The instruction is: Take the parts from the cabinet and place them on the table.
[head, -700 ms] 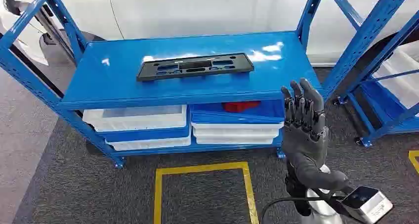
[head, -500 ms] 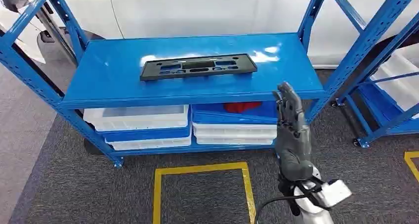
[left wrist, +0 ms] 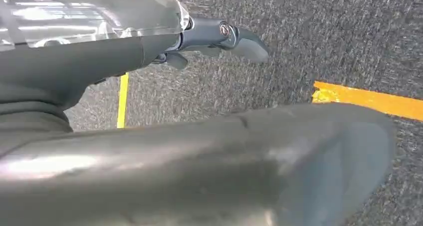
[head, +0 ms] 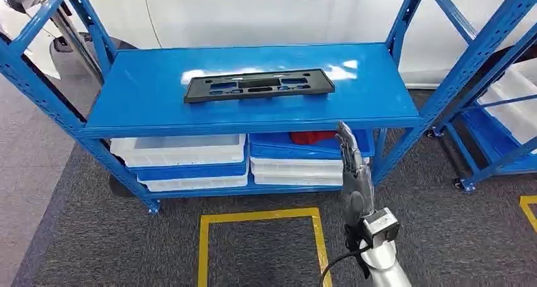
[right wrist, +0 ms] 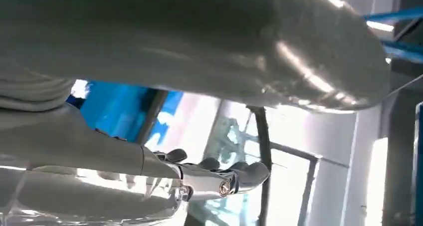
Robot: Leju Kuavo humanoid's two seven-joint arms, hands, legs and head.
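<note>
A long flat black plastic part [head: 258, 85] with several cutouts lies across the middle of the blue cabinet's top shelf [head: 145, 103]. My right hand [head: 353, 173] is raised in front of the shelf's front edge, below and to the right of the part. It stands edge-on with straight fingers [right wrist: 234, 175] and holds nothing. My left hand [left wrist: 199, 156] hangs over the grey carpet with its fingers [left wrist: 224, 36] stretched out and nothing in them.
On the lower shelf are stacked white trays [head: 180, 151] and blue and white trays [head: 297, 166], one with something red [head: 311, 136] in it. A yellow square [head: 259, 218] marks the floor. A second blue rack [head: 500, 109] stands at the right, a white car [head: 272, 8] behind.
My right hand has moved left and down and turned from palm-facing to edge-on. The view has shifted slightly; the black part has not moved on the shelf.
</note>
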